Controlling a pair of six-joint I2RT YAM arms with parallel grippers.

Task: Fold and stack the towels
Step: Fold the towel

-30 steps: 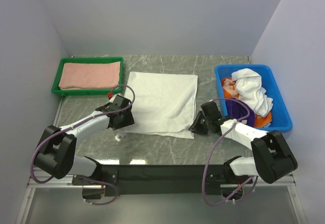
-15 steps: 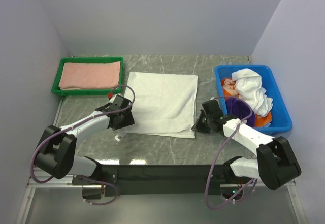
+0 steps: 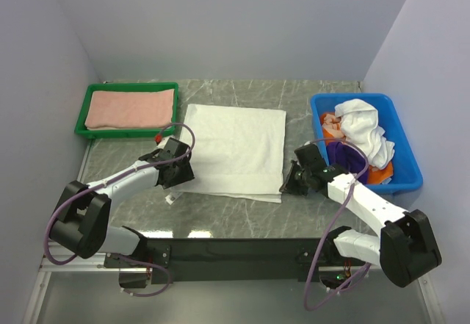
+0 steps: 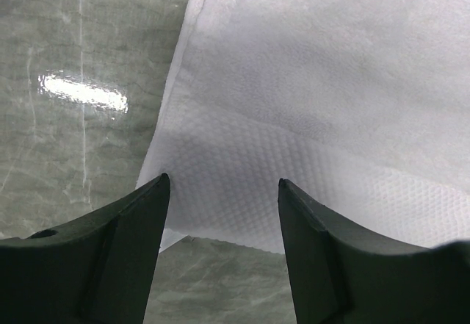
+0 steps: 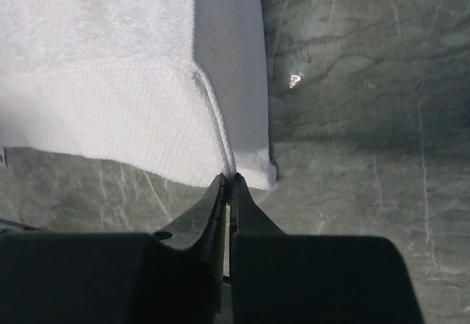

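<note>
A white towel (image 3: 235, 148) lies spread flat on the marble table. My right gripper (image 3: 286, 184) is at its near right corner; in the right wrist view the gripper (image 5: 229, 178) is shut on the towel (image 5: 110, 59), with a small ridge of cloth pinched at the tips. My left gripper (image 3: 182, 175) is at the near left corner. In the left wrist view that gripper (image 4: 222, 181) stands open, its fingers either side of the towel's corner (image 4: 330, 81), nothing between them. A folded salmon-pink towel (image 3: 128, 109) lies in the green tray (image 3: 82, 114).
A blue bin (image 3: 356, 96) at the right holds a crumpled white towel (image 3: 363, 129), a purple one (image 3: 345, 159) and an orange one (image 3: 378, 173). Grey walls stand at the back and on both sides. A small tag (image 3: 170, 199) lies near the towel's left corner.
My right gripper has shut on the white towel's near right corner, and its arm has stretched out a little to the right. The left arm has not moved.
</note>
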